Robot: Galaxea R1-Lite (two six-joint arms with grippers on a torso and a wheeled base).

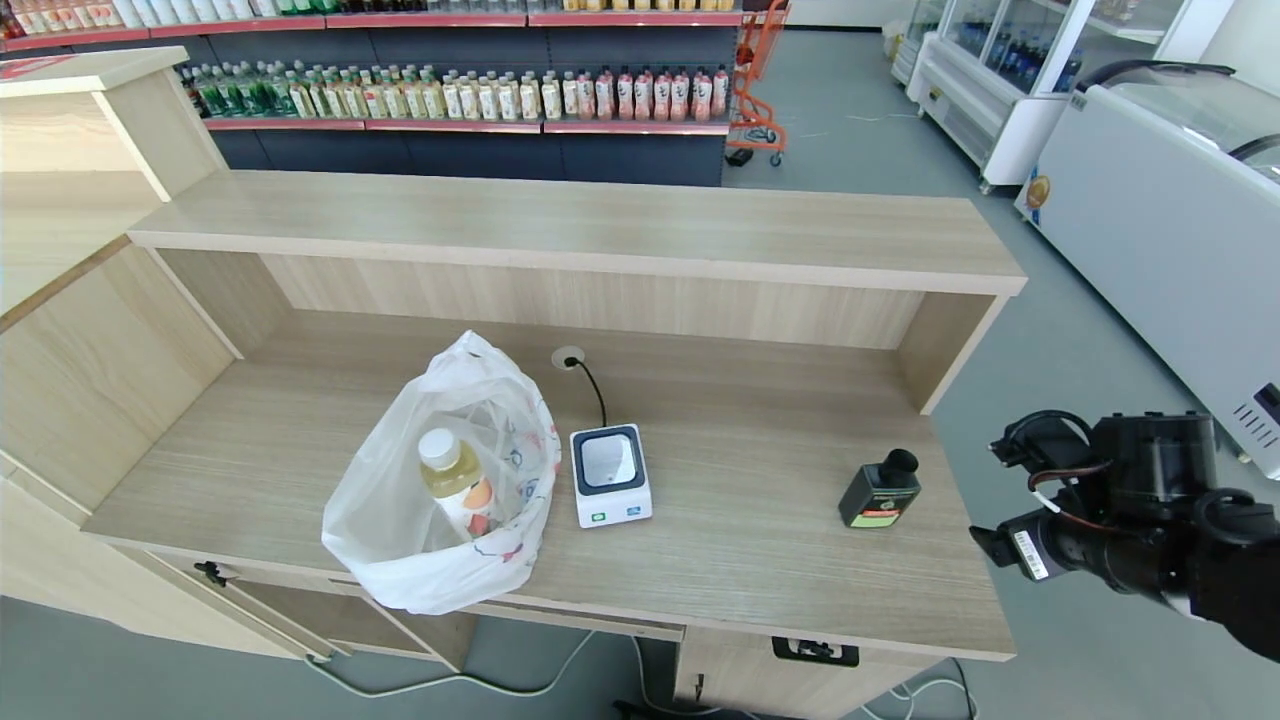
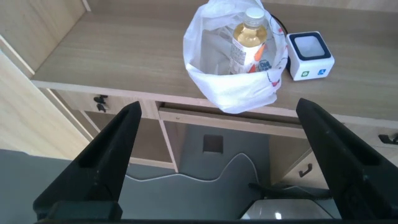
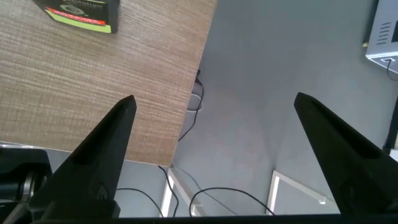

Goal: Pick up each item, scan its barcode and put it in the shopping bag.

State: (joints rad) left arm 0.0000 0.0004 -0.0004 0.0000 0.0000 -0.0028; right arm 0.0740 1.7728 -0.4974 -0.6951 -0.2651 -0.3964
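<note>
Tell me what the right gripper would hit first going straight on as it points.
Probably the grey floor: the open right gripper aims just past the edge of the counter, though it might clip that edge. Depth is unclear.

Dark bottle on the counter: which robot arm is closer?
Right. The right gripper hangs just off the counter end beside the dark bottle; the left gripper is before the shopping bag, farther away.

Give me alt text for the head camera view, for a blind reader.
A white shopping bag holding a drink bottle stands on a wooden checkout counter, with a white barcode scanner to its right. Farther right a small dark bottle stands alone near the counter's end, and the robot's right arm hangs beyond that edge.
</note>
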